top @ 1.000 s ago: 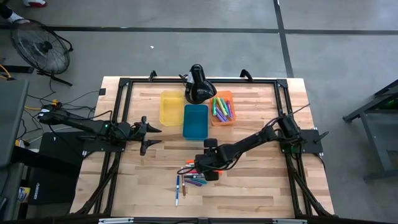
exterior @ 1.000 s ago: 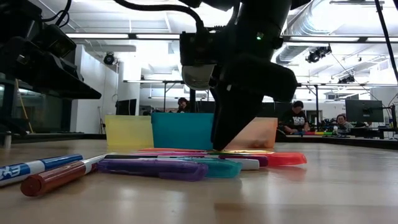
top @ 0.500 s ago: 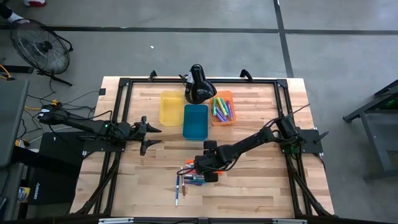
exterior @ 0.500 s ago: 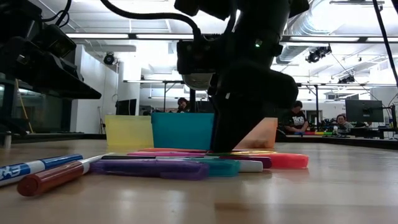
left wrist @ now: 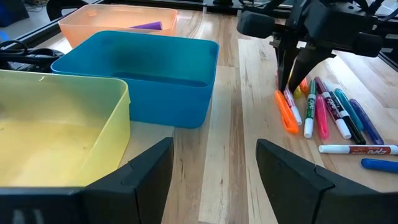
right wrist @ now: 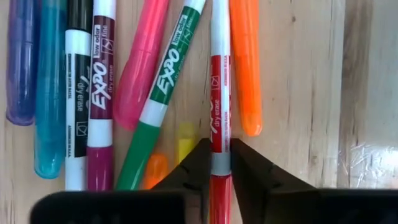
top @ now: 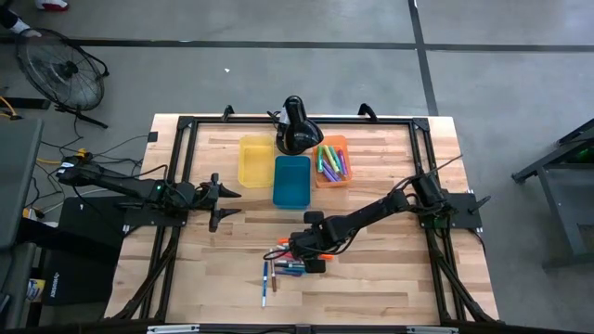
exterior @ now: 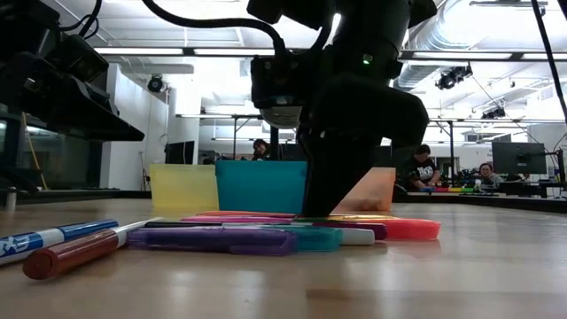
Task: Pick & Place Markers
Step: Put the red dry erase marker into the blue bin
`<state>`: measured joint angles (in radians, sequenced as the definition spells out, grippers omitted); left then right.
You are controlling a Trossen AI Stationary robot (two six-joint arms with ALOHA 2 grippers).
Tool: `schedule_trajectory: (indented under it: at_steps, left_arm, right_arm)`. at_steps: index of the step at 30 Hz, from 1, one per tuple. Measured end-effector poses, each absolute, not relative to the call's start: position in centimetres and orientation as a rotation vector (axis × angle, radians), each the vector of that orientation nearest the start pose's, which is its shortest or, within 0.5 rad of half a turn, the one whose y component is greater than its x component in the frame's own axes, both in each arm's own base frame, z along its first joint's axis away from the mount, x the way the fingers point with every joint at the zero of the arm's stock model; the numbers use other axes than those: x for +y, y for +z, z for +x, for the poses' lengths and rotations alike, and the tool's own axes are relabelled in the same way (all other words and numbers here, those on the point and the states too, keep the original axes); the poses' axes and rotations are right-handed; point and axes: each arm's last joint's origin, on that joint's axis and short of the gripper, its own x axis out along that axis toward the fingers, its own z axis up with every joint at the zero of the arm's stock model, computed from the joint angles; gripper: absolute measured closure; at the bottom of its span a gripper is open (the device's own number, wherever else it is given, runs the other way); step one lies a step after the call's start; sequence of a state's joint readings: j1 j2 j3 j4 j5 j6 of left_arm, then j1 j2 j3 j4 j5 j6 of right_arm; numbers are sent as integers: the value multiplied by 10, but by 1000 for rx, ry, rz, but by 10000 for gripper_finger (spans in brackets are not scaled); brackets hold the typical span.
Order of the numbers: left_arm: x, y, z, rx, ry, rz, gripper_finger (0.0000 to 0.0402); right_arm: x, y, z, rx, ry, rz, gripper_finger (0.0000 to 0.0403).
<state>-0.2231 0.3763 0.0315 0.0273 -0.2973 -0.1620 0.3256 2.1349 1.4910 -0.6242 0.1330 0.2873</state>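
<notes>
Several markers lie side by side on the wooden table, near its front middle. My right gripper stands over the far end of the pile, pointing steeply down, shut on a red-and-white marker. An orange marker lies on one side of it and a green one on the other. My left gripper waits open at the table's left, level, facing the bins. My right gripper pinches the red marker's barrel between its two fingers, where the white band meets the red end. The fingers come from above, slanting steeply down, and lie across the marker. The marker lies flat on the table among the others.
Three bins stand in a row at the far middle: yellow, blue and orange; the orange one holds several markers. A black camera stand sits behind them. A blue-and-white marker lies apart toward the near edge.
My right gripper has stayed over the pile, tipped a little more upright, and shut on the red marker. Some markers in the pile have shifted slightly.
</notes>
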Motion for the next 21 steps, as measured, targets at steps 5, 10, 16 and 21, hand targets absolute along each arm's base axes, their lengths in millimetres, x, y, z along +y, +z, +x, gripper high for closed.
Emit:
schedule_trajectory:
  at_steps: [5,10,16,21]
  left_arm:
    - [-17,144,115,300,98,-79,177]
    - [-17,144,115,300,98,-79,177]
    - [-17,144,115,300,98,-79,177]
    - [-17,144,115,300,98,-79,177]
  right_arm:
    - [132,135,401,1245,10,-55,379]
    - [132,136,401,1245,12,-54,370]
    - [132,140,400,1243,26,-46,382]
    - [132,141,399,1243,32,-43,383]
